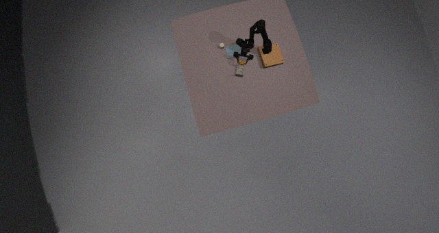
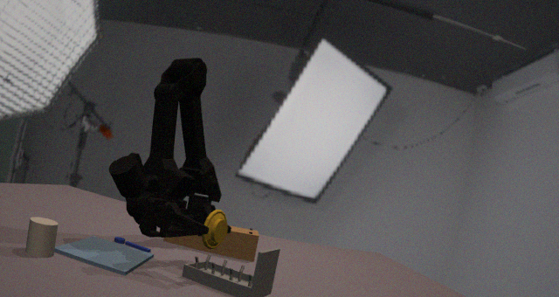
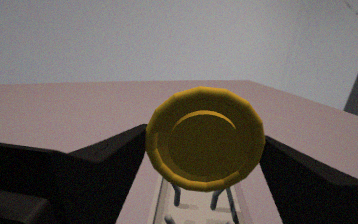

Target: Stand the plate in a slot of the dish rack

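A round yellow plate (image 1: 242,63) (image 2: 216,229) (image 3: 204,145) is held by its two side edges between the fingers of my gripper (image 3: 203,136), which is shut on it. In the exterior view the plate stands nearly upright in the air, its face turned a little aside. The grey dish rack (image 1: 239,70) (image 2: 218,280) stands on the table, with short rails in it and a tall wall at one end. The plate is above the rack's end away from that wall, clear of the rails. In the wrist view the rack shows below and behind the plate, partly hidden by it.
A light blue board (image 1: 232,51) (image 2: 105,254) lies beside the rack, with a blue brush-like item (image 2: 137,246) by it. A cream cylinder (image 1: 221,46) (image 2: 42,238) stands past the board. A wooden block (image 1: 272,57) (image 2: 240,245) lies at the arm's base.
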Action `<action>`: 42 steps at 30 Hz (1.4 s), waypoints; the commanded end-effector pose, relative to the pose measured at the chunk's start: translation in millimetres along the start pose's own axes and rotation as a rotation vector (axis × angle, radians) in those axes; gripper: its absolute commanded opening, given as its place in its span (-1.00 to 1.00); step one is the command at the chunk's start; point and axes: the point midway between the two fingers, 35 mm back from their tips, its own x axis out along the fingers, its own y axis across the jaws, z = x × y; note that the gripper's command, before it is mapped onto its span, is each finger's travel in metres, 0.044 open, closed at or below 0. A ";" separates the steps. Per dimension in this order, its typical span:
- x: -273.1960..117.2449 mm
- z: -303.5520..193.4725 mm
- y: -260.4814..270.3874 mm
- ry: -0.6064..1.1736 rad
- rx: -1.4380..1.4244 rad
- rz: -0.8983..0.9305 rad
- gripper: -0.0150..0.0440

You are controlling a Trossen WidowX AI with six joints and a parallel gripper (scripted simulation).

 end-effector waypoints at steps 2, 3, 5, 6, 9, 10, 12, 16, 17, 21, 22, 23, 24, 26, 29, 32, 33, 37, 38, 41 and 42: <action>2.9 -8.0 -2.1 0.003 0.003 0.000 -0.49; 3.4 -9.7 -2.4 0.003 0.003 0.000 -0.49; 4.3 -12.8 -2.9 0.004 0.004 -0.001 -0.49; 4.8 -14.4 -3.1 0.004 0.004 -0.001 -0.49; 5.9 -18.0 -3.4 0.004 0.005 -0.002 -0.49; 5.9 -18.3 -3.4 0.004 0.005 -0.002 -0.49; 5.9 -22.5 -3.5 0.004 0.005 -0.002 -0.49; 5.6 -37.5 -2.8 0.003 0.008 -0.002 -0.49; 5.6 -37.5 -2.8 0.003 0.008 -0.002 -0.49; 5.6 -34.2 -0.3 0.004 0.025 0.000 -0.49; 5.6 -34.2 -0.3 0.004 0.025 0.000 -0.49; 5.6 -34.2 -0.3 0.004 0.025 0.000 -0.49; 5.6 -34.2 -0.3 0.004 0.025 0.000 -0.49; 5.6 -34.2 -0.3 0.004 0.025 0.000 -0.49; 5.6 -34.2 -0.3 0.004 0.025 0.000 -0.49; 5.5 -34.1 -1.0 0.004 0.020 -0.001 -0.31; 5.5 -34.1 -1.0 0.004 0.020 -0.001 -0.22; 5.5 -34.1 -1.0 0.004 0.020 -0.001 0.13; 5.5 -34.1 -1.0 0.004 0.020 -0.001 0.22; 5.5 -34.1 -1.0 0.004 0.020 -0.001 0.49; 5.5 -34.1 -1.0 0.004 0.020 -0.001 0.58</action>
